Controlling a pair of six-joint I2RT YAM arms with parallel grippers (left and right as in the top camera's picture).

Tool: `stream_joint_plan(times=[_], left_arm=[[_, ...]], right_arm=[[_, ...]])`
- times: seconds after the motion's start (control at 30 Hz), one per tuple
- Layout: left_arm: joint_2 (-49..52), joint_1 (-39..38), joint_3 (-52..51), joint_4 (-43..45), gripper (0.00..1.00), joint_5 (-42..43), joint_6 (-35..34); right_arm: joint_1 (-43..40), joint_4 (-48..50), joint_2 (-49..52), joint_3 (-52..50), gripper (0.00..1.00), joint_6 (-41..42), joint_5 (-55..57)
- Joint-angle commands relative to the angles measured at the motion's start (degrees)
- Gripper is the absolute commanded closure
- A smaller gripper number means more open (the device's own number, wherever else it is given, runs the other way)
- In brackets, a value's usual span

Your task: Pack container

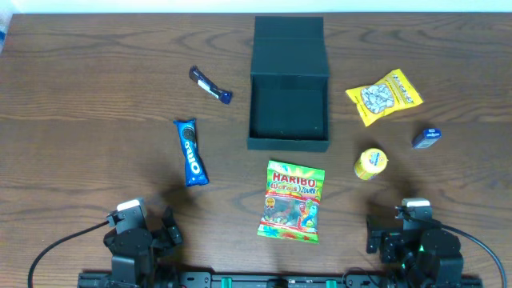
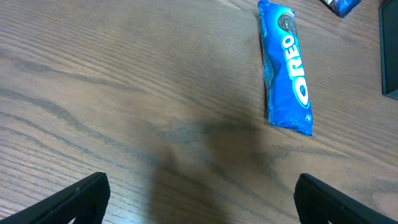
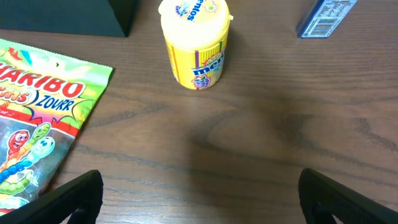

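The dark teal container [image 1: 289, 144] stands open at the table's middle back, its flap lid [image 1: 289, 46] laid back behind it, and nothing shows inside. Its corner shows in the right wrist view [image 3: 68, 15] and its edge in the left wrist view [image 2: 390, 53]. A blue Oreo pack [image 1: 190, 151] lies to its left, also in the left wrist view [image 2: 287, 65]. A Haribo bag [image 1: 292, 200] lies in front of the container. My left gripper [image 2: 199, 199] is open and empty near the front edge. My right gripper [image 3: 199, 196] is open and empty at the front right.
A small dark blue wrapped bar [image 1: 210, 85] lies at the back left. A yellow snack bag [image 1: 384, 96], a yellow Mentos tub [image 1: 370, 163] and a small blue box [image 1: 426, 138] lie right of the container. The tub [image 3: 194, 43] stands just ahead of my right gripper.
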Motion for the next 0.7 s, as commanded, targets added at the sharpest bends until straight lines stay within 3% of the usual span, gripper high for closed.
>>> stream_joint_plan(times=[0.0, 0.67], left_arm=[[-0.4, 0.3, -2.5, -3.2, 0.05, 0.5, -0.5], [-0.4, 0.3, -2.5, -2.6, 0.05, 0.0, -0.1]], right_arm=[[-0.5, -0.4, -0.3, -0.2, 0.01, -0.7, 0.0], [-0.5, -0.4, -0.3, -0.2, 0.01, -0.7, 0.0]])
